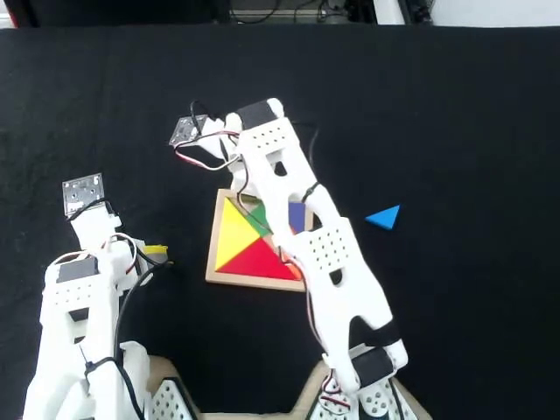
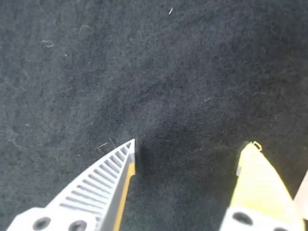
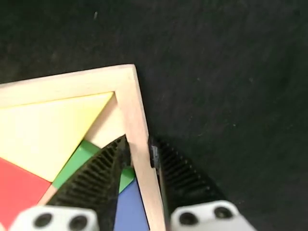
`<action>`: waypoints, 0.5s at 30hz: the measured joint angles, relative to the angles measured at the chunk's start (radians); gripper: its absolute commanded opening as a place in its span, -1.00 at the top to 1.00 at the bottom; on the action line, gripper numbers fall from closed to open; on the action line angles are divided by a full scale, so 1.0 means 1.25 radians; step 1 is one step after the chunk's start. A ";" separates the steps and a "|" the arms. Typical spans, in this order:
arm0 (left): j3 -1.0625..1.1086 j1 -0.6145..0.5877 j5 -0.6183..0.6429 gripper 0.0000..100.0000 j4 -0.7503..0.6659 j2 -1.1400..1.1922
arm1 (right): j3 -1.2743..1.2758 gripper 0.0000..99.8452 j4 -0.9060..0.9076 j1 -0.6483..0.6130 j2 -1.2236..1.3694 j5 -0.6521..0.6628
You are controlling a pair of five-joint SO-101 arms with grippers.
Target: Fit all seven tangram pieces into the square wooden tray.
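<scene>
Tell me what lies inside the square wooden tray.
Inside the square wooden tray: a yellow triangle, red triangle, green piece and blue piece. The white right arm covers the rest.

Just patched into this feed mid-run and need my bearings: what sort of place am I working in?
Probably a lab or workshop bench rigged for robot trials: a black cloth work surface, two white arms at its near edge, a wooden tray of tangram pieces, cables beyond the far edge.

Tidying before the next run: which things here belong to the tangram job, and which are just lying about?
Job: wooden tray, yellow triangle, red triangle, green piece, dark blue piece, loose blue triangle.
Lying about: cables beyond the black cloth.
</scene>
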 measured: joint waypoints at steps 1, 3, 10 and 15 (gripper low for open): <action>0.000 0.000 0.000 0.34 0.000 0.000 | -0.012 0.98 0.000 -0.004 0.006 0.000; 0.000 0.000 0.000 0.34 0.000 0.000 | -0.029 0.98 0.000 -0.011 0.014 0.009; 0.000 0.000 0.000 0.34 0.000 0.000 | -0.039 0.98 0.000 -0.015 0.015 0.032; 0.000 0.000 0.000 0.34 0.000 0.000 | -0.043 0.98 0.000 -0.015 0.015 0.032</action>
